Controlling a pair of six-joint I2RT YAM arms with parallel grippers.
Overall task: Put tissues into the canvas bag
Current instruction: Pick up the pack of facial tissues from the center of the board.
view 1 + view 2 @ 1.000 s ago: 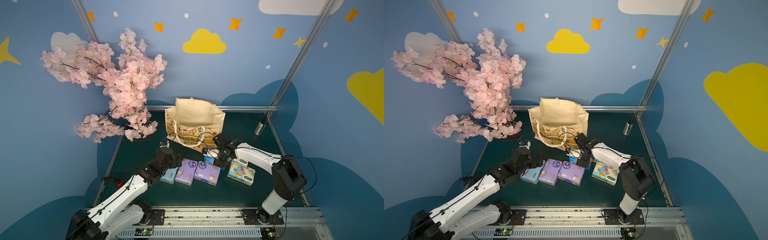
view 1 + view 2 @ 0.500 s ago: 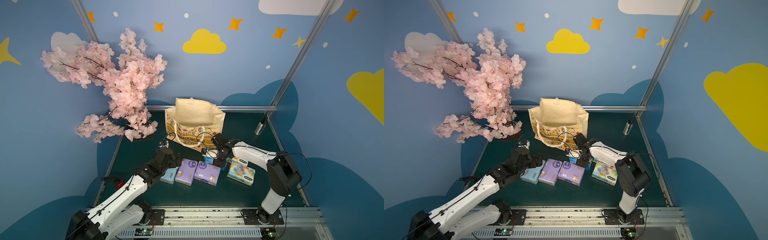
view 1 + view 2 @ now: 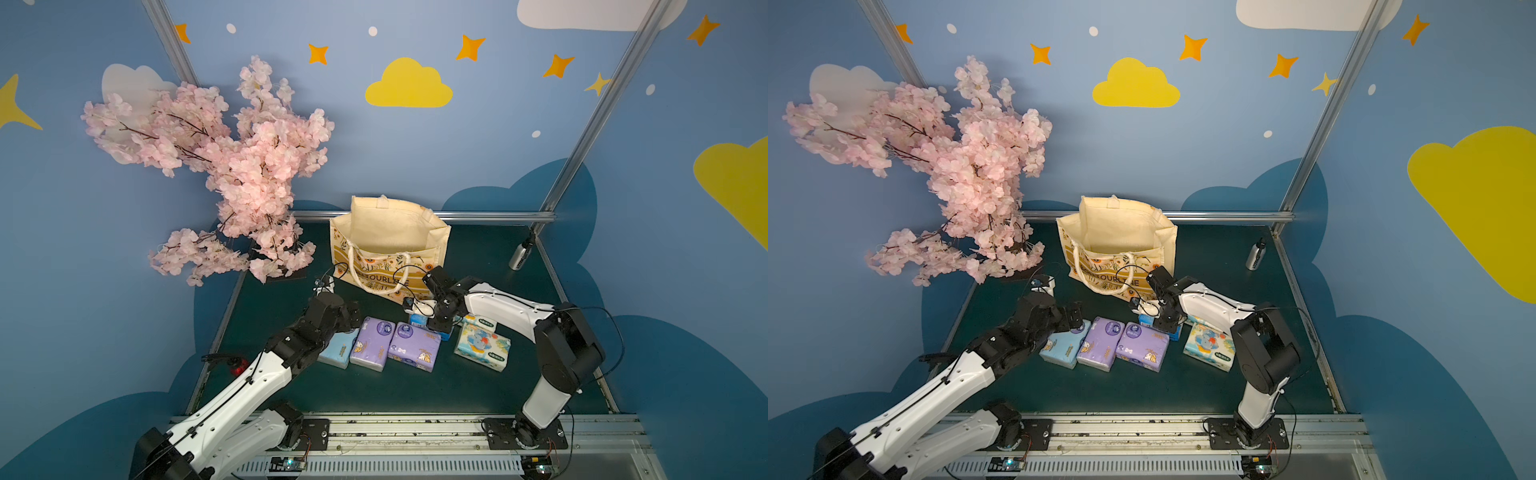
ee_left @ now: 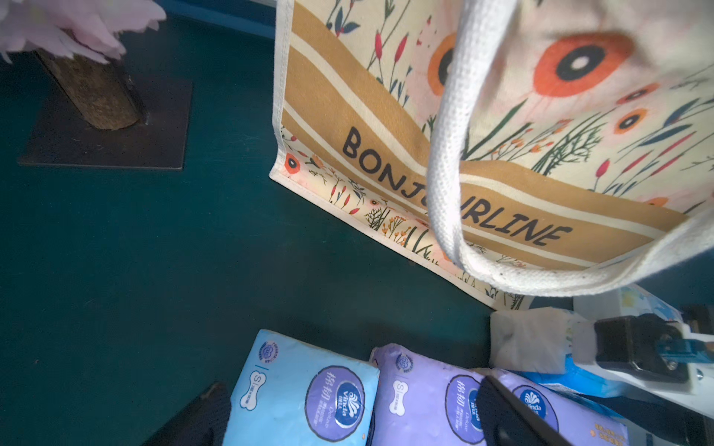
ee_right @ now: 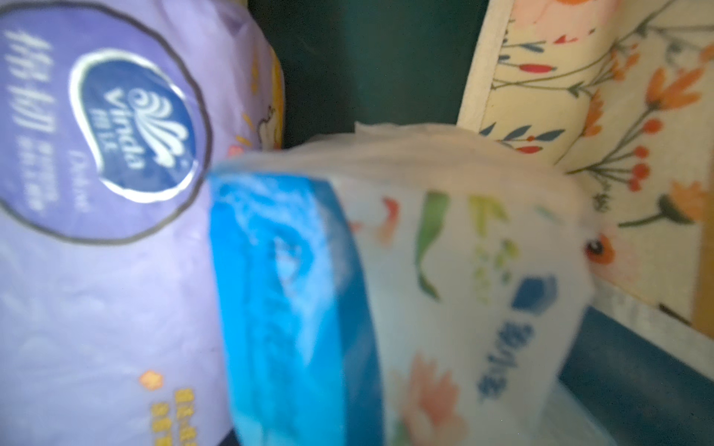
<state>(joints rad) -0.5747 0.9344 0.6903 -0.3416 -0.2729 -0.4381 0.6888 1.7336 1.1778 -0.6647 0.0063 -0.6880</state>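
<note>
- While the left gripper (image 3: 352, 316) hangs with its jaws spread wide just above the light blue pack (image 3: 338, 351), the right gripper (image 3: 440, 325) is down on the blue-and-white pack (image 3: 419, 320).
- Right jaws: the fingers do not show in the right wrist view, where the blue-and-white pack (image 5: 347, 289) fills the frame at close range. I cannot tell whether they are clamped on it.
- Canvas bag (image 3: 390, 237) stands upright at the back middle of the green table (image 3: 415, 390), mouth open upward. One handle (image 4: 448, 154) droops over the lettered band on its front.
- All six packs lie on the table in front of the bag, outside it.
- Row from the left arm's side: light blue pack, first purple pack (image 3: 372, 343), second purple pack (image 3: 415, 345), each touching its neighbour.
- Blue-and-white pack sits just behind the second purple pack, near the bag's lower front edge.
- Elephant pack (image 3: 482, 345) lies apart on the right arm's side; a second elephant pack (image 3: 478, 322) lies behind it, partly hidden under the right arm.
- Blossom tree (image 3: 232, 174) stands at the back left; a metal bottle (image 3: 521, 255) at the back right corner.
</note>
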